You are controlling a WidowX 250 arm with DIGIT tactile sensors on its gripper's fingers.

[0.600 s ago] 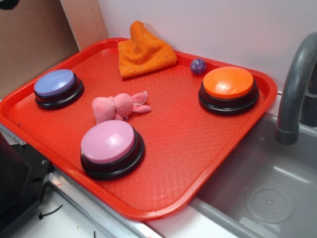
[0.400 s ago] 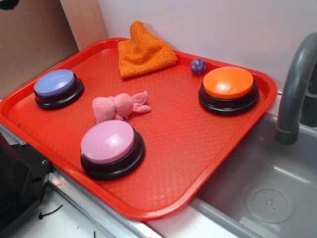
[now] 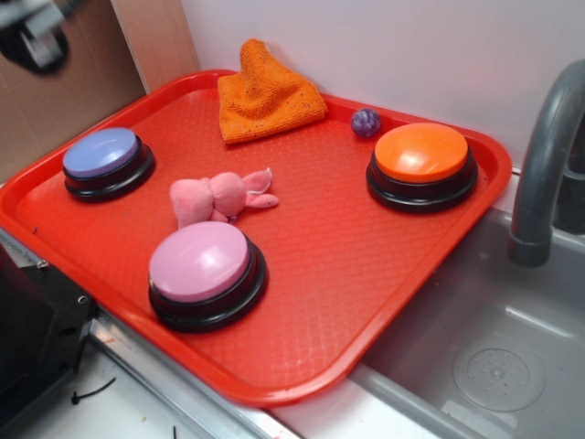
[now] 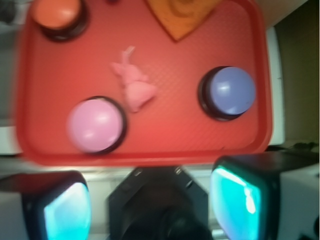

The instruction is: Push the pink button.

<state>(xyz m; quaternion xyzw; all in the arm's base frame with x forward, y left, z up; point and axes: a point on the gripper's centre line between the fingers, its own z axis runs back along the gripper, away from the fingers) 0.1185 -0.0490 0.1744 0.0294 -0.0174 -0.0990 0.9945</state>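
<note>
Change since earlier: only the gripper [image 3: 37, 32] had moved; it had come further into the upper left corner of the exterior view, as a blurred dark and grey shape. Everything on the tray stayed in place.

Exterior view, tray: the red tray [image 3: 366, 302] filled most of the frame, with a grey sink [image 3: 494, 366] at the lower right and a grey faucet [image 3: 544, 174] at the right edge.
Exterior view, pink button: the pink button [image 3: 201, 261] sat on the tray at the lower left, on its black ring base.
Exterior view, neighbours: the pink plush toy [image 3: 219, 197] lay just above it; the lavender-blue button [image 3: 102, 154] was at the left, the orange button [image 3: 422, 154] at the right, the orange cloth [image 3: 267, 96] at the top, and a small purple ball [image 3: 366, 122] beside the orange button.
Exterior view, fingers: too blurred, I cannot tell their state.

Wrist view, pink button: the pink button [image 4: 95, 125] was at the centre left, well apart from the gripper [image 4: 150, 210].
Wrist view, fingers: two teal pads [image 4: 67, 212] stood spread wide at the bottom edge, with nothing between them.
Wrist view, others: the plush toy [image 4: 135, 85] was in the middle and the lavender-blue button [image 4: 230, 91] at the right.
</note>
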